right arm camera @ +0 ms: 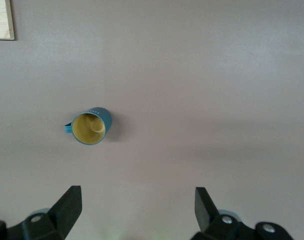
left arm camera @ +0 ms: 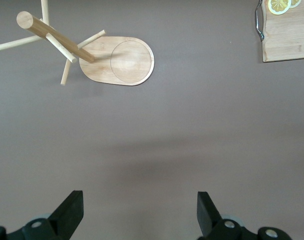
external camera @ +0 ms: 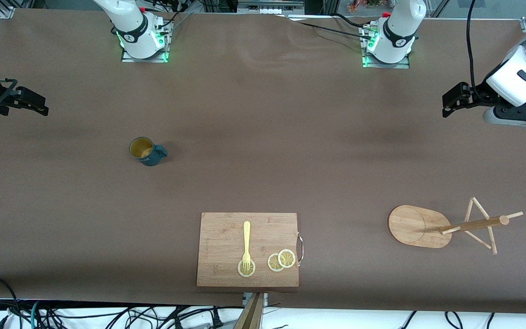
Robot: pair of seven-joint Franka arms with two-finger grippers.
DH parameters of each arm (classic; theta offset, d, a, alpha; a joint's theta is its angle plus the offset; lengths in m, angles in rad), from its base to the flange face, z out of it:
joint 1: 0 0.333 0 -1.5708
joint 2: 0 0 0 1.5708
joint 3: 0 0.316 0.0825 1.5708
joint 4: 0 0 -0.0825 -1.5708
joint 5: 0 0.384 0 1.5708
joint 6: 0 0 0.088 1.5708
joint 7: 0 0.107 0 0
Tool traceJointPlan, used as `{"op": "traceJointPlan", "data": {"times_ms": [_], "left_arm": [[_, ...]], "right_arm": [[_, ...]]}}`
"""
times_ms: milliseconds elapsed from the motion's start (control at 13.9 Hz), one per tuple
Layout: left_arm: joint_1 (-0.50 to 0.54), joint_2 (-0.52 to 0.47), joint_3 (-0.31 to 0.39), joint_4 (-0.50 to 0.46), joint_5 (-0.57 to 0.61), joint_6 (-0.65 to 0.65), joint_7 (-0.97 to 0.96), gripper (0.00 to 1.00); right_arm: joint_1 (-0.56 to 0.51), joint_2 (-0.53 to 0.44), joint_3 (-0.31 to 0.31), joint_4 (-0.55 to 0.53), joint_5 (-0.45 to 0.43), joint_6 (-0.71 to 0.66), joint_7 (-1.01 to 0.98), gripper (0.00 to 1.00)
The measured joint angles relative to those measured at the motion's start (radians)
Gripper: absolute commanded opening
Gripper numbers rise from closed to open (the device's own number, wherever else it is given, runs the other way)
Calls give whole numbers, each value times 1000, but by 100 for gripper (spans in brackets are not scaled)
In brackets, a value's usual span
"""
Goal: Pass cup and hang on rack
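Observation:
The dark teal cup point(external camera: 146, 151) stands upright on the brown table toward the right arm's end, its tan inside showing and its handle pointing toward the left arm's end. It also shows in the right wrist view point(right arm camera: 91, 126). The bamboo rack point(external camera: 420, 226) stands on its oval base toward the left arm's end, nearer the front camera, and shows in the left wrist view point(left arm camera: 119, 61). My right gripper point(external camera: 34, 103) is open and empty, up over the right arm's end of the table, apart from the cup; its own view point(right arm camera: 137, 197) shows it too. My left gripper point(external camera: 450, 103) is open and empty over the left arm's end; its own view point(left arm camera: 140, 200) shows it too.
A rectangular wooden cutting board point(external camera: 217, 249) lies near the table's front edge, between cup and rack. On it are a yellow fork point(external camera: 246, 242) and lemon slices point(external camera: 281, 260). Its corners show in both wrist views point(left arm camera: 287, 35) point(right arm camera: 2, 20).

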Motion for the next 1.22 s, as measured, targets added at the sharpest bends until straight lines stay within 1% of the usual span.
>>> {"op": "traceJointPlan", "data": {"times_ms": [575,1222], "left_arm": [[-1,0,-1,0,0,0,0,100],[-1,0,-1,0,0,0,0,100]], "right_arm": [[30,0,0,0,-8,0,0,100],[36,0,0,0,-10,0,0,100]]}}
